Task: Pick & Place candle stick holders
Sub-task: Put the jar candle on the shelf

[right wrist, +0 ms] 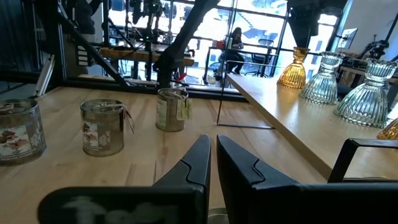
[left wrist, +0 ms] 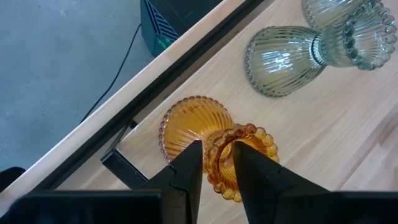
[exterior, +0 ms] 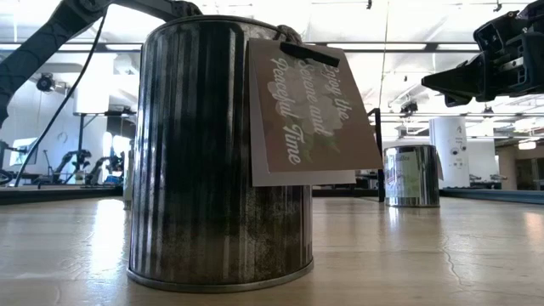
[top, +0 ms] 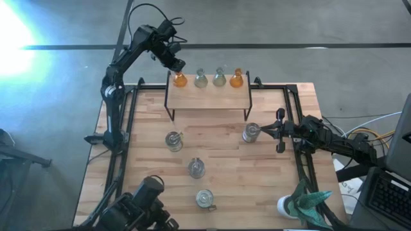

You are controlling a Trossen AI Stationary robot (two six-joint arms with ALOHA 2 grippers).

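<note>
Left gripper (left wrist: 217, 163) narrowly parted around the beaded rim of the amber candle stick holder (left wrist: 199, 134) at the raised shelf's (top: 209, 97) left end; grip unclear; ribbed glass, likely light, slippery, breakable, so pinch the narrow neck gently.

We saw pale, blond wood planking on the surface (top: 270, 173), framed by black rails. On the raised shelf (top: 209, 96) of the same light wood stood four ribbed glass holders: the amber holder (left wrist: 208, 140) with a beaded rim between the dark fingers of the left hand (left wrist: 217, 168), two pale green holders (top: 210, 79), and a second amber one (top: 237, 78). The silvery jars (top: 196, 168) bore vertical ridges (one carried a beige tag (exterior: 310, 115) with white script). The spiky object (top: 308, 200) was teal on a white base.
</note>
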